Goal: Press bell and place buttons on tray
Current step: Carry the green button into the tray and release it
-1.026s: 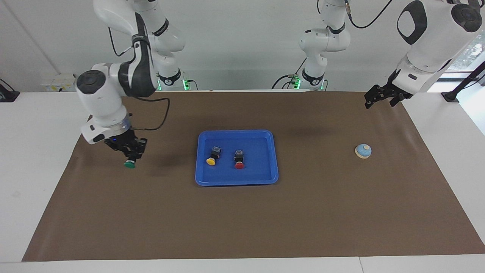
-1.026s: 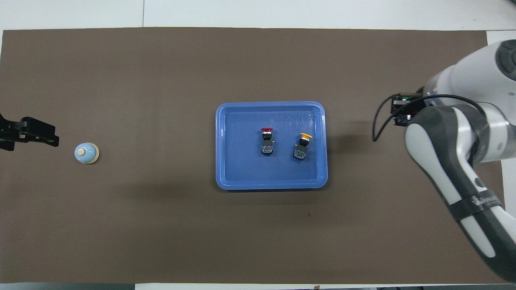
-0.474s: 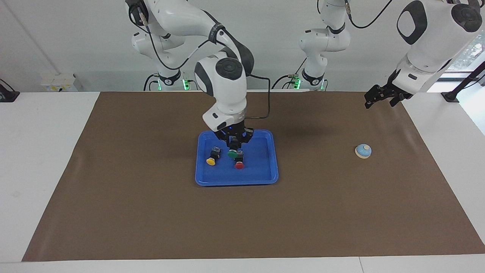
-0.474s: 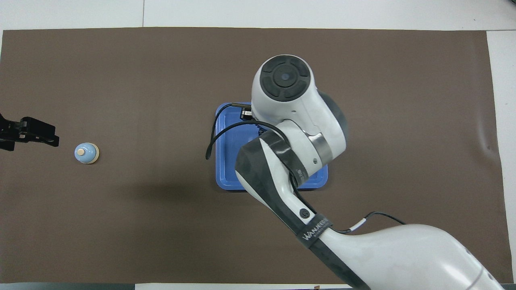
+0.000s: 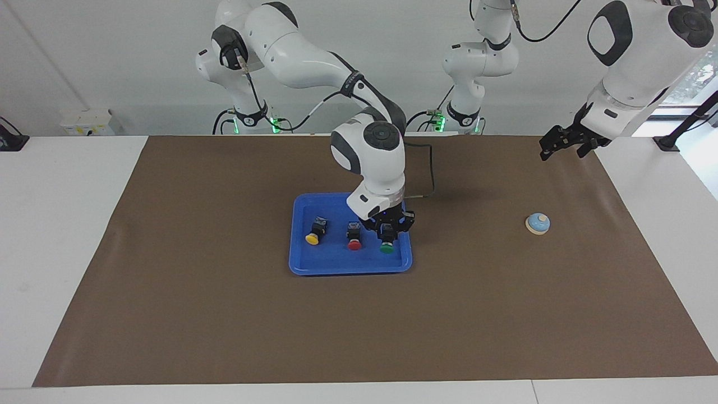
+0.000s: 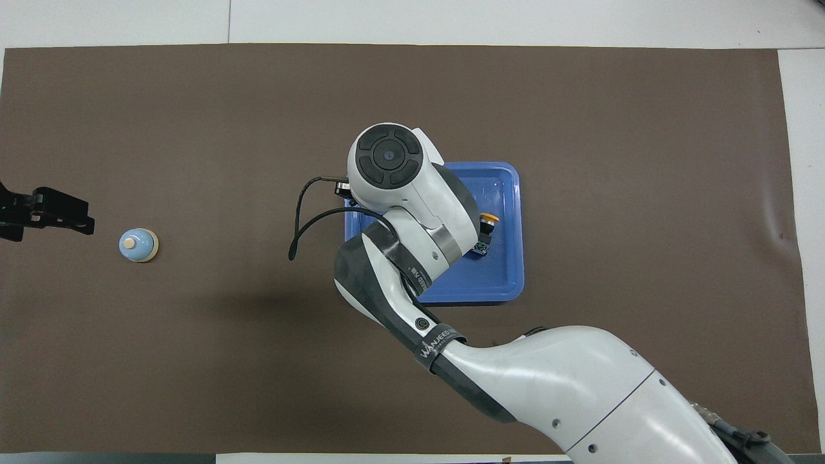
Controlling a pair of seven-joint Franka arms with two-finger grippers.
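The blue tray (image 5: 348,271) lies mid-mat, with a yellow button (image 5: 313,231) and a red button (image 5: 354,236) lying in it. My right gripper (image 5: 387,234) is low over the tray's end toward the left arm, shut on the green button (image 5: 386,246), cap pointing away from the robots. I cannot tell whether the green button touches the tray floor. From overhead the right arm covers much of the tray (image 6: 509,283); only the yellow button (image 6: 486,223) shows there. The bell (image 5: 538,223) (image 6: 138,245) stands toward the left arm's end. My left gripper (image 5: 562,150) (image 6: 77,219) waits open beside it, raised.
A brown mat (image 5: 224,314) covers most of the white table. The right arm's cable (image 5: 429,168) loops over the mat by the tray's end toward the left arm. Both arm bases stand at the robots' edge of the table.
The right arm has carried the green button from the right arm's end of the mat over the tray, past the red button, and lowered it. The left arm has not moved.
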